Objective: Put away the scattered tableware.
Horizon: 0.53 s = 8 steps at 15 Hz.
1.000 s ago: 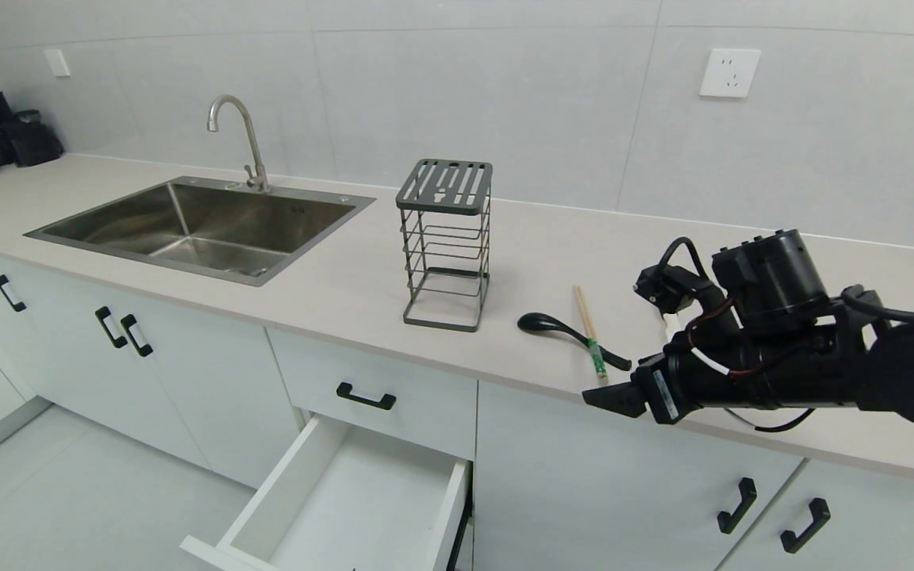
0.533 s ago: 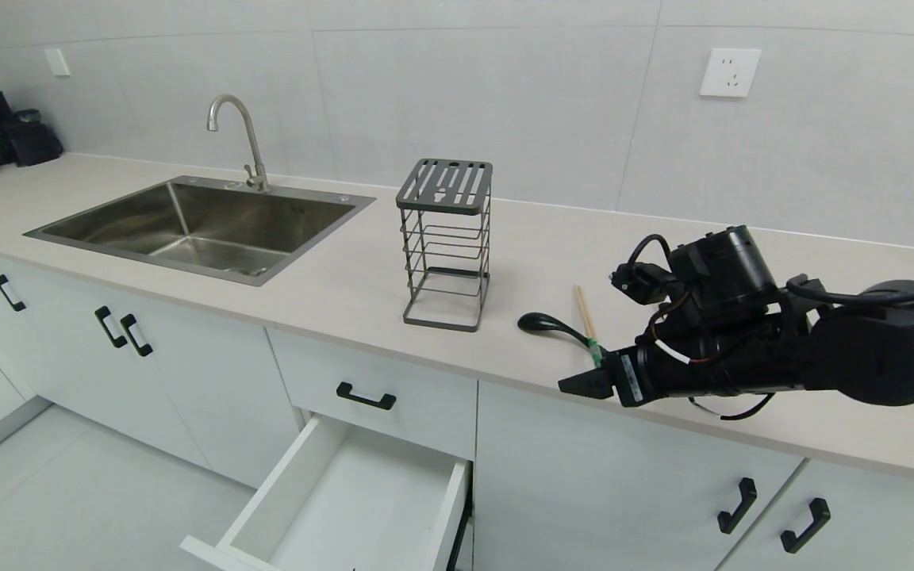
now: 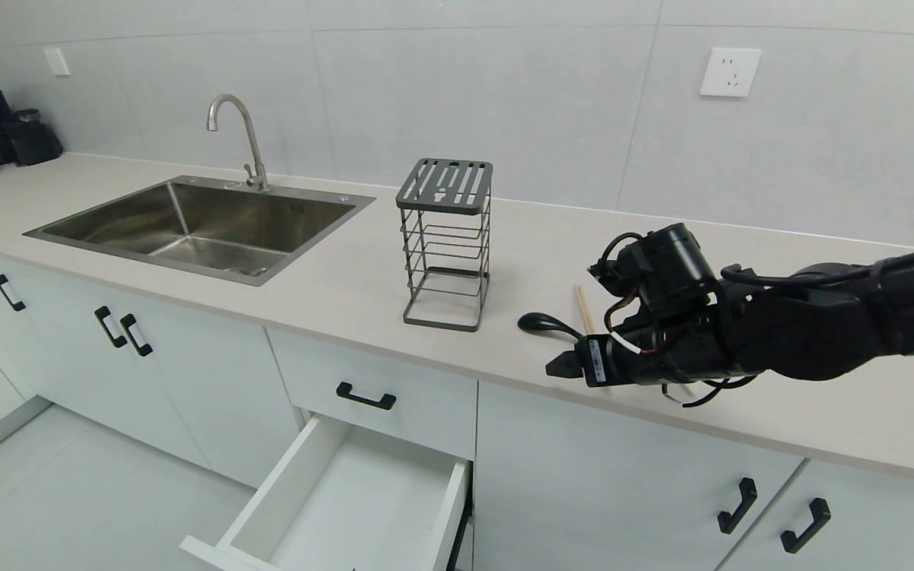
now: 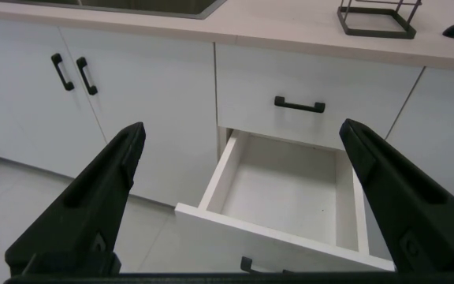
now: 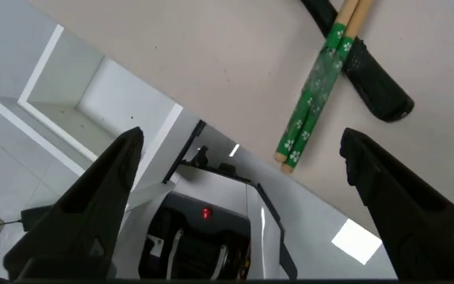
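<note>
Left gripper [image 4: 243, 130] gapes facing the open drawer [image 4: 290, 189], while right gripper [image 5: 241, 138], spread at the rack's [image 3: 447, 242] four o'clock, views chopsticks [image 5: 321, 79] crossing the spoon [image 5: 373, 83], a crossing arm-hidden in head view.

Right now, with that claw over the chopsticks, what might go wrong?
1. The chopsticks end close to the counter's front edge; a nudge from the open right gripper could tip them off.
2. They cross the handle of the black spoon, so closing may catch both or roll one stick away.
</note>
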Available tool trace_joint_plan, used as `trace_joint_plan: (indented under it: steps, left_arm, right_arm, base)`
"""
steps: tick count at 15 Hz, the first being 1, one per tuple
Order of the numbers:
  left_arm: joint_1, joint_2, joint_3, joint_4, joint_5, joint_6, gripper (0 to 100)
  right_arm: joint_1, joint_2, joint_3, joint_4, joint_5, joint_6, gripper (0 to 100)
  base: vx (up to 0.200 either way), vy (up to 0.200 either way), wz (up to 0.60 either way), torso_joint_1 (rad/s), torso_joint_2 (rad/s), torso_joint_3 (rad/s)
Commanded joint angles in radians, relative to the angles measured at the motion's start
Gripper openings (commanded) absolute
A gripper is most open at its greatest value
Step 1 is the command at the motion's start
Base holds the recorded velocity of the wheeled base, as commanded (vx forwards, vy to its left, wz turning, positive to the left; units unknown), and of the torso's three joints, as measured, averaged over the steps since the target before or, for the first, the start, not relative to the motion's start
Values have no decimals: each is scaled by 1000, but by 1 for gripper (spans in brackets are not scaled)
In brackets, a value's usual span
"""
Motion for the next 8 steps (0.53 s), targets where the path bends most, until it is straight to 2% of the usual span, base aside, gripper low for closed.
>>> trace_joint_plan:
  steps: [1, 8]
  left_arm:
    - [0, 1, 0, 0, -1, 0, 100]
    - [0, 1, 0, 0, -1, 0, 100]
  right_arm:
    - [1, 46, -33, 1, -31, 1, 100]
    - [12, 71, -56, 1, -83, -2, 100]
  base:
    - [0, 0, 0, 0, 0, 0]
    - [0, 0, 0, 0, 0, 0]
